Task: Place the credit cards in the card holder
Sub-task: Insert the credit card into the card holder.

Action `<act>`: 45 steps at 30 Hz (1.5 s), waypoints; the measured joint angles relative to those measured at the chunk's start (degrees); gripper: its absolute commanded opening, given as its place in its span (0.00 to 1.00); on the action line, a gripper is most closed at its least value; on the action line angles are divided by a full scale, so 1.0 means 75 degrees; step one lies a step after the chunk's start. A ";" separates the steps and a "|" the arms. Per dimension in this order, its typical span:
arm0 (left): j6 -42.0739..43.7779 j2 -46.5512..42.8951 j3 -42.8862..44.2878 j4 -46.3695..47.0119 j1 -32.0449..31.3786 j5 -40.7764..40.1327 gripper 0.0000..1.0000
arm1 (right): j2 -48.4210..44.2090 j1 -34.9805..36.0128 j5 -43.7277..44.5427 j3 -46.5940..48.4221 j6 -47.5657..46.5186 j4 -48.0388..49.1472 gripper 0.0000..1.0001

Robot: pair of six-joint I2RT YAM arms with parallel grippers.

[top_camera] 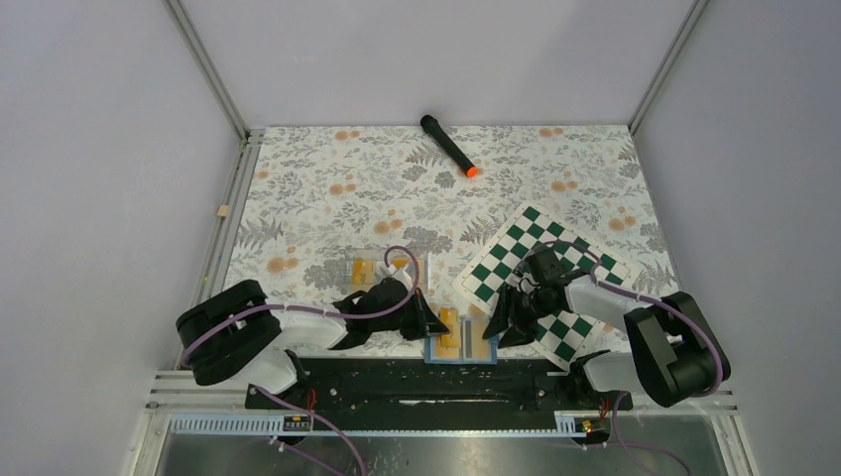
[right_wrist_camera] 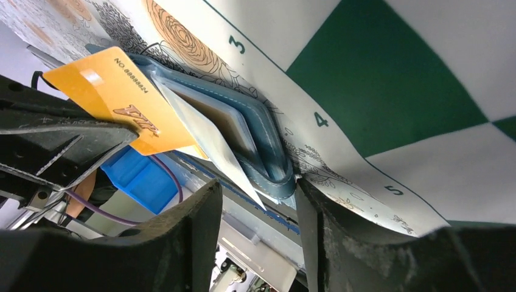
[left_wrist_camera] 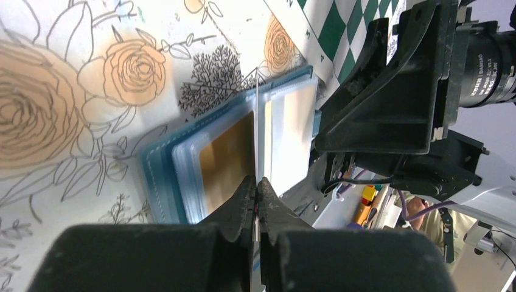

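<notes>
at lower centre of the top view lies the open blue card holder [top_camera: 461, 349]. left gripper [left_wrist_camera: 255, 185] pinches an orange credit card [right_wrist_camera: 115, 91] printed "no."; right gripper [right_wrist_camera: 258, 201] straddles the holder's right edge, fingers apart. chessboard [right_wrist_camera: 377, 79] margin reads 3, 4, 5.

My floral table [top_camera: 298, 178] carries an orange-tipped black marker [top_camera: 448, 146], a chessboard [top_camera: 516, 253], a clear tray [top_camera: 382, 256] and the card holder [top_camera: 436, 352].

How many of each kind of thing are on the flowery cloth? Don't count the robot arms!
Orange cards: 3
Blue card holder: 1
Clear tray: 1
Chessboard: 1
Black stick with orange tip: 1
Total: 7
</notes>
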 measured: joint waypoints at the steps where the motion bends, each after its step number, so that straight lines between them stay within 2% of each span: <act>1: 0.0003 0.0111 0.0029 0.0067 0.0000 0.0000 0.00 | 0.0032 0.0000 -0.0044 -0.0015 0.0009 0.0044 0.51; 7: -0.0006 0.0542 0.0076 0.0539 0.0000 0.0003 0.00 | 0.0233 -0.0003 -0.0172 -0.0076 0.0003 0.0187 0.39; 13: -0.0009 0.0545 0.0122 0.0688 0.0000 0.0006 0.00 | 0.0469 -0.0006 -0.0373 -0.0166 0.0003 0.0391 0.32; 35: -0.0248 0.0836 0.0128 0.0898 -0.0067 0.0067 0.00 | 0.0595 -0.0006 -0.0519 -0.0227 0.0006 0.0554 0.29; 45: -0.0353 0.0536 0.0388 -0.0026 -0.0219 0.0058 0.00 | 0.0632 -0.0006 -0.0560 -0.0251 0.0009 0.0612 0.27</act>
